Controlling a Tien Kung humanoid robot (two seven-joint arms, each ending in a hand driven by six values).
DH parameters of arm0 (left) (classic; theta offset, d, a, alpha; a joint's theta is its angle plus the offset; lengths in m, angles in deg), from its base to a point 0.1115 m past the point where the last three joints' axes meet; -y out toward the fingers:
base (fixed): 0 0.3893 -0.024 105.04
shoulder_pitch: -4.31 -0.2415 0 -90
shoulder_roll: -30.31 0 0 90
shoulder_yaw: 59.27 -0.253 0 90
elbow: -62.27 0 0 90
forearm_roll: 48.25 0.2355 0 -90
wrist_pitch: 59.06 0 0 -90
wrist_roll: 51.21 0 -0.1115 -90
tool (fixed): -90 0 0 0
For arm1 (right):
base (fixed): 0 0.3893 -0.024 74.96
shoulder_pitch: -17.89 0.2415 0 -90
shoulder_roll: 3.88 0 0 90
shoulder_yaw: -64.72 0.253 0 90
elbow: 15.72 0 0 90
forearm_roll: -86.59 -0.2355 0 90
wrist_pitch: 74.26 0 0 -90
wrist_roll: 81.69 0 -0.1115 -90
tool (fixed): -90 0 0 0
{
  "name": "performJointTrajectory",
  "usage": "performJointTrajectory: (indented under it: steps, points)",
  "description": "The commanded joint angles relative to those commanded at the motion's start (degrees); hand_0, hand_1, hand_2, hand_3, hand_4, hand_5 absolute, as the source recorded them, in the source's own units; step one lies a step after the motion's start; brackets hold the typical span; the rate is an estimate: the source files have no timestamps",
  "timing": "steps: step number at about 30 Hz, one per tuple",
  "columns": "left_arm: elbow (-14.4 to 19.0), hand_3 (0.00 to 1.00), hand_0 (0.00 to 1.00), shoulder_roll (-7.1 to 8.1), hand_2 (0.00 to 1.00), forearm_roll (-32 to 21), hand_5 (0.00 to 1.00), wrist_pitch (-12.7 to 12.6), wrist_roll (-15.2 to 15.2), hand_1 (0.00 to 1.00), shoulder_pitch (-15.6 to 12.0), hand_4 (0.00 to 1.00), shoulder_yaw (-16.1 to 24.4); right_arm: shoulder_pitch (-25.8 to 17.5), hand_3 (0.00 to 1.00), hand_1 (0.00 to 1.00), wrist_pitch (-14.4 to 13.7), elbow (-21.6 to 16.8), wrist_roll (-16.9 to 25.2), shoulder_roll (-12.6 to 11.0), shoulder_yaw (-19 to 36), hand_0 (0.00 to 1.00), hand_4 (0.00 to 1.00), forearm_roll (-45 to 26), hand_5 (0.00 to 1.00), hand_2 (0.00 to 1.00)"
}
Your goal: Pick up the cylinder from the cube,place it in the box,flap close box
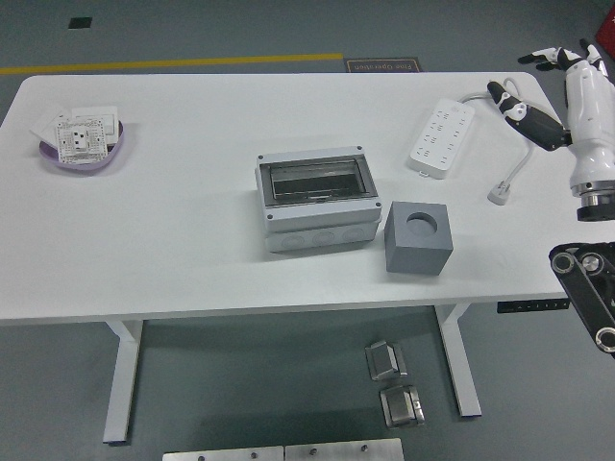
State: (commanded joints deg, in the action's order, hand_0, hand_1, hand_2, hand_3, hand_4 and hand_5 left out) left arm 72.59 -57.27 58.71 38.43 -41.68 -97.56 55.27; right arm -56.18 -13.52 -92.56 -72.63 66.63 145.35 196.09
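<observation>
A grey cube (420,237) with a round hole in its top stands right of centre on the white table (173,221). The hole looks empty; I see no cylinder. A grey box (315,198) with a clear flap lying over its top stands just left of the cube. My right hand (548,91) is white with black fingers. It hovers at the far right edge, well away from the cube, its fingers spread and holding nothing. My left arm is out of view.
A white power strip (441,137) with a cable and plug (500,195) lies at the back right, near my right hand. A purple dish (85,152) holding white socket plates sits at the far left. Metal parts lie on the floor below.
</observation>
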Motion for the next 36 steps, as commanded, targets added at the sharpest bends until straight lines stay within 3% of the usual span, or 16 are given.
performJointTrajectory:
  steps: [11,18,29,30,35,36]
  points:
    - [0.0,0.588,0.680,0.29,0.559,2.2,0.037,0.3,-0.3,0.646,-0.1,0.493,2.2,-1.6,0.599,0.578,0.0,-1.7,-0.8,-0.5,5.4,0.998,0.889,1.9,0.686,0.647]
    - [0.0,0.588,0.680,1.33,0.560,0.4,0.035,0.0,-0.5,0.645,0.5,0.493,0.3,-2.0,0.612,0.549,0.2,-2.0,-1.5,-0.7,6.3,0.998,0.856,2.8,0.643,0.649]
    - [0.0,0.588,0.681,2.11,0.560,-1.2,0.035,-0.3,-0.2,0.646,0.7,0.494,-0.7,-3.4,0.615,0.552,3.2,-1.2,-5.7,-0.7,7.2,0.998,0.851,6.2,0.644,0.652]
    - [0.0,0.589,0.681,2.11,0.561,-0.4,0.037,-0.3,-0.1,0.647,0.8,0.496,0.1,-3.5,0.658,0.521,3.5,-1.1,-6.0,-0.7,7.2,0.998,0.843,6.6,0.640,0.657]
    - [0.0,0.589,0.681,2.69,0.561,2.5,0.037,-0.4,0.3,0.647,1.3,0.496,3.7,-3.5,0.658,0.521,4.8,-0.6,-7.3,-0.8,7.2,0.998,0.843,7.9,0.640,0.657]
    - [0.0,0.589,0.681,2.87,0.561,2.5,0.038,-0.5,0.3,0.647,1.4,0.495,3.9,-3.5,0.801,0.503,5.1,-0.6,-7.6,-0.9,7.1,0.998,0.833,8.0,0.633,0.672]
